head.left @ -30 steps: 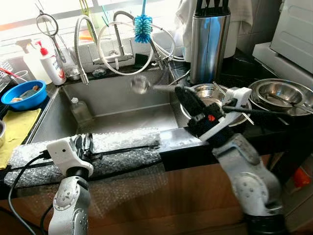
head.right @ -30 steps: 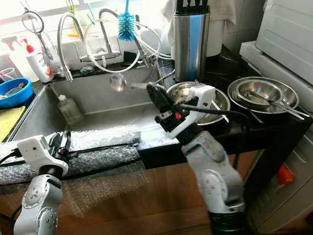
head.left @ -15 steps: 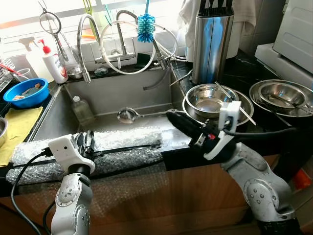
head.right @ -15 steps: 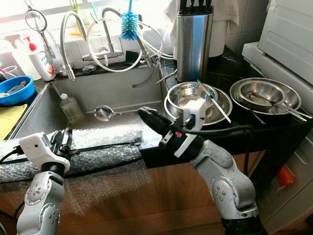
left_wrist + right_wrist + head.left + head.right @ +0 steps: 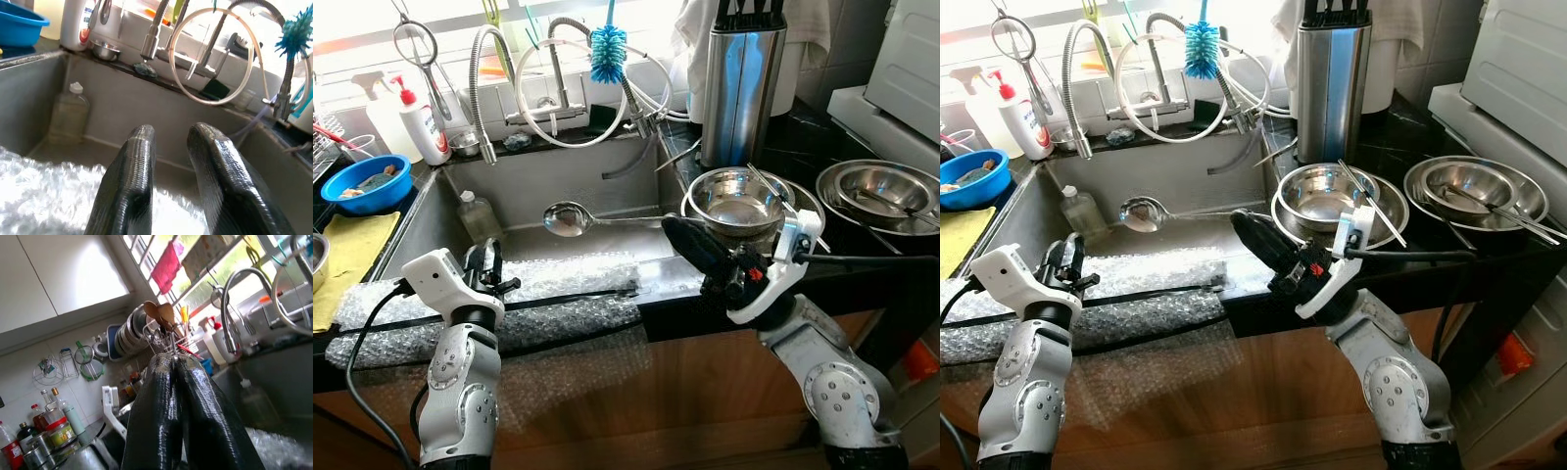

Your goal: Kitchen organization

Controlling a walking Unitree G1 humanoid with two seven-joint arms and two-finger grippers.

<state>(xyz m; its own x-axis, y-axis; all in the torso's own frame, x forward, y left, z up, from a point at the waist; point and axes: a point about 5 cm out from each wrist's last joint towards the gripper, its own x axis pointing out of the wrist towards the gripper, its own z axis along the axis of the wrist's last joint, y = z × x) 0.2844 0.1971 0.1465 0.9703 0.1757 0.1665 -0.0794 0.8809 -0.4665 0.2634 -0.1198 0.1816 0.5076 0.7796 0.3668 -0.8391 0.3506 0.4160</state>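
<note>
Over the sink (image 5: 558, 191), the right claw (image 5: 677, 231) pinches a ladle (image 5: 570, 218) by its handle, keeping the scoop level. Left claw (image 5: 489, 264) rests slightly open on bubble wrap (image 5: 558, 284).

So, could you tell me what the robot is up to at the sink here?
The right gripper is shut on the handle of a steel ladle, holding it out level over the sink with the bowl end toward the left wall. The left gripper is open and rests at the bubble wrap that pads the sink's front edge, gripping nothing. On the counter to the right sit stacked steel bowls and more steel dishes, beside a knife block.
</note>
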